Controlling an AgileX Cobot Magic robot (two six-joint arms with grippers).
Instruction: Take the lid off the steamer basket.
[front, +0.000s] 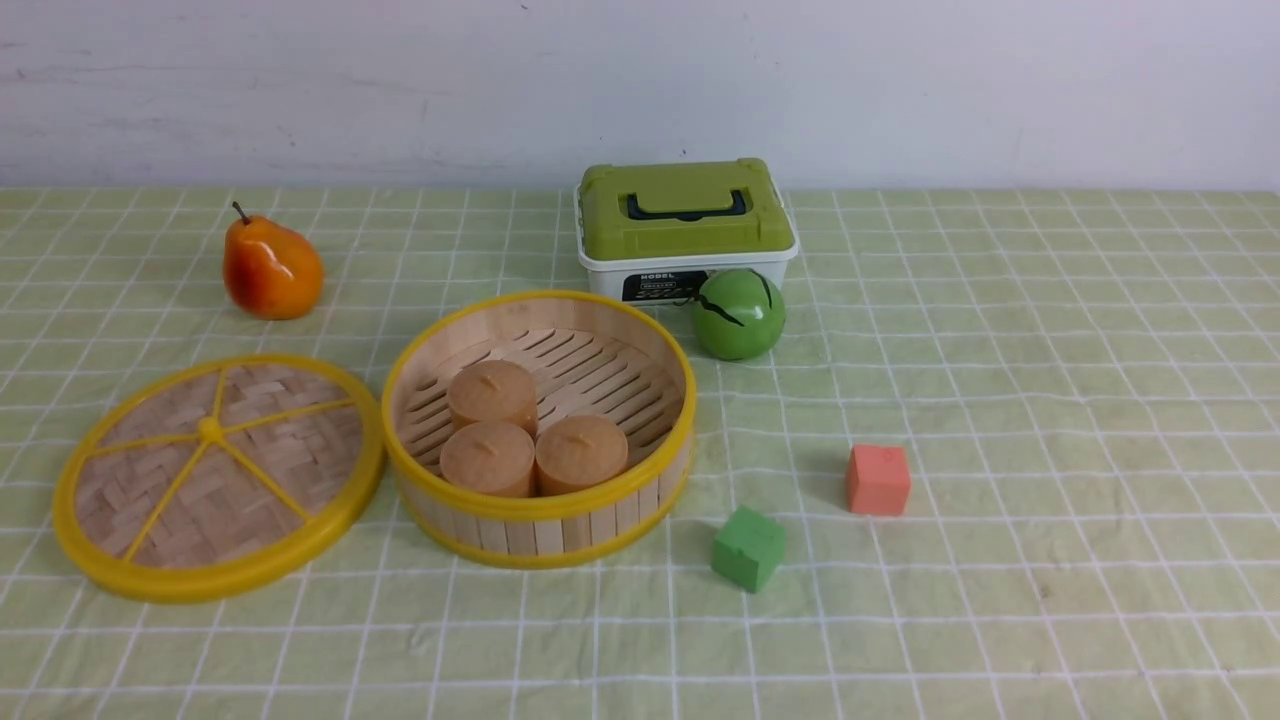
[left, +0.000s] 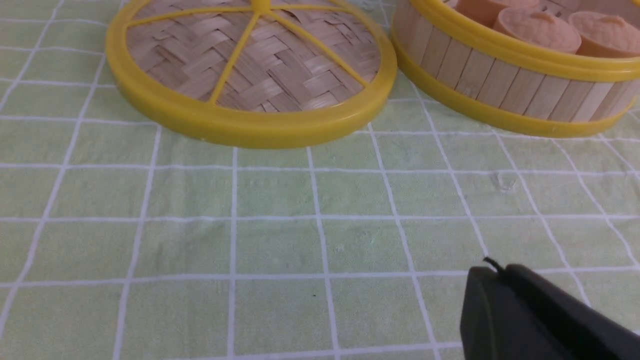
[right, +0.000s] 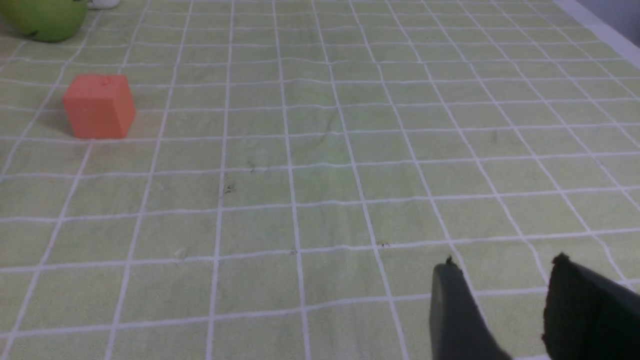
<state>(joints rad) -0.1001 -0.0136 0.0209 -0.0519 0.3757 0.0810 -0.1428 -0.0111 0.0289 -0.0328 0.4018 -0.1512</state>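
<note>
On the checked green counter (front: 1000, 400), ordered by size: the lid (front: 215, 475) lies flat, spokes and central knob upward, just beside the steamer basket (front: 540, 525) on its left, rims very near but contact not resolvable; the basket stands open, three tan cylindrical buns (front: 535, 440) on its slatted floor; the removal therefore reads as complete. Handling, by judgement: the lid is probably light and fairly stiff, woven bamboo strips framed by a thick yellow plastic rim; the rim looks smooth and may slip under a pinch, and the weave could dent if pressed; the likeliest holds are the central knob or the rim edge, taken from above. The left gripper (left: 505, 280) appears only in the left wrist view, near the lid and clear of it, its fingers apparently closed together and empty; the right gripper (right: 500, 280) hangs over bare cloth, well apart from both, its fingers (right: 452, 310) spread, holding nothing.
</note>
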